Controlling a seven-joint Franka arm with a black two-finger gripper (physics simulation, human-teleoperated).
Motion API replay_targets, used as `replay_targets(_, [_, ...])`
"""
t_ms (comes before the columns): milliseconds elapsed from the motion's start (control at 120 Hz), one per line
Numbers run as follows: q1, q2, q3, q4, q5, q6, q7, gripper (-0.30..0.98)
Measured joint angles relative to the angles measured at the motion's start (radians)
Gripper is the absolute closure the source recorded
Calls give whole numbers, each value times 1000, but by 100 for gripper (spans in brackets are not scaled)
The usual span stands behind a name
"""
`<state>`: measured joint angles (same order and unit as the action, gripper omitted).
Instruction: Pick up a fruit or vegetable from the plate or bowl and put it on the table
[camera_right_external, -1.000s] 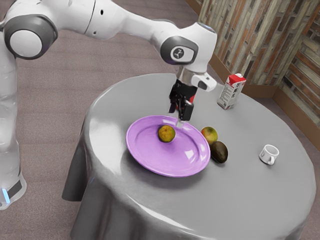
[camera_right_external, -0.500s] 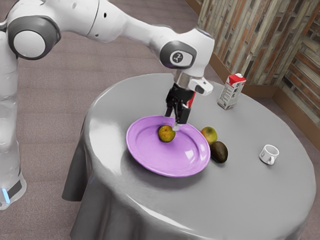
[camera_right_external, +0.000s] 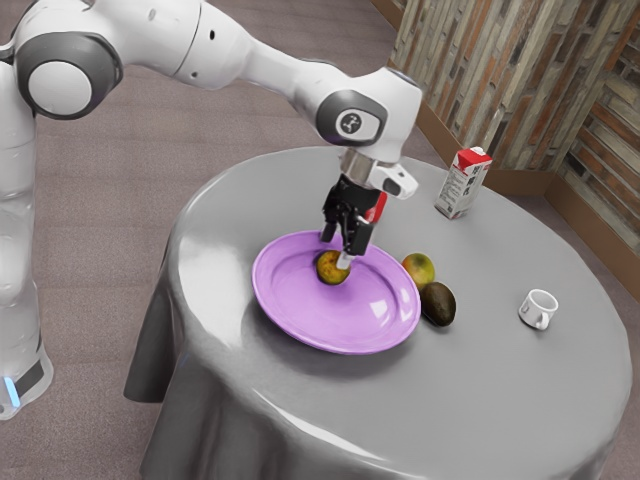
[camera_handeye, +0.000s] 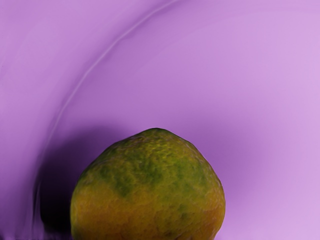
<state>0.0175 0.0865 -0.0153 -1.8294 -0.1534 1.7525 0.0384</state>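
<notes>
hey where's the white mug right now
In the exterior view, the white mug stands on the gray table, toward the exterior view's right, with the dark avocado as its nearest neighbor.

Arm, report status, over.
Gripper open, low at the orange-green fruit. Fruit on the purple plate, not yet gripped. Dark avocado outside the rim, not in the way.

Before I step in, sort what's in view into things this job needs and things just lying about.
For the job:
- orange-green fruit on the plate
- purple plate
- grey table
- fingers

Lying about, as I judge it:
- round fruit beside the plate
- avocado
- carton
- white mug
</notes>
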Motion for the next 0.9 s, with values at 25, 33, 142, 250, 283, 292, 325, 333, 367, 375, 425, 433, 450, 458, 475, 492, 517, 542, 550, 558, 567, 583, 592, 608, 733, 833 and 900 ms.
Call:
replay_targets(25, [1,0,1,-1,0,1,0,0])
replay_targets(33, [2,0,1,-1,0,1,0,0])
replay_targets(142, [1,1,1,-9,-4,8,1,0])
replay_targets(250, [-2,4,1,-10,-7,13,2,0])
replay_targets(283, [-3,5,1,-10,-8,14,2,0])
replay_targets(292, [-3,6,1,-10,-8,15,2,0])
replay_targets(325, [-3,9,1,-10,-10,16,2,0])
replay_targets(333, [-3,10,1,-10,-11,16,2,0])
replay_targets(367, [-3,12,1,-10,-12,17,2,0])
replay_targets(375, [-3,13,1,-10,-12,17,2,0])
replay_targets(425, [-2,15,1,-10,-14,18,2,0])
replay_targets(433, [-2,15,1,-11,-14,19,2,0])
replay_targets(450, [-2,16,1,-12,-14,20,2,0])
replay_targets(458, [-2,17,1,-12,-15,20,2,0])
replay_targets(475, [-2,17,1,-13,-15,21,2,0])
replay_targets(492, [-2,18,1,-14,-15,21,3,0])
replay_targets(517, [-2,19,1,-15,-15,22,3,0])
replay_targets(542, [-2,19,1,-16,-16,23,3,0])
replay_targets(550, [-2,19,1,-16,-16,23,3,0])
replay_targets(558, [-2,19,1,-16,-16,23,3,0])
replay_targets(567, [-2,19,1,-16,-16,23,3,0])
replay_targets(583, [-2,20,1,-17,-16,24,3,0])
replay_targets(592, [-2,20,1,-17,-16,24,3,0])
replay_targets(608, [-2,20,1,-17,-16,24,3,0])
replay_targets(733, [-2,20,1,-22,-20,26,3,0])
replay_targets(833, [-4,21,1,-30,-25,30,3,1])
replay_targets(900, [-4,23,1,-31,-28,31,3,1])
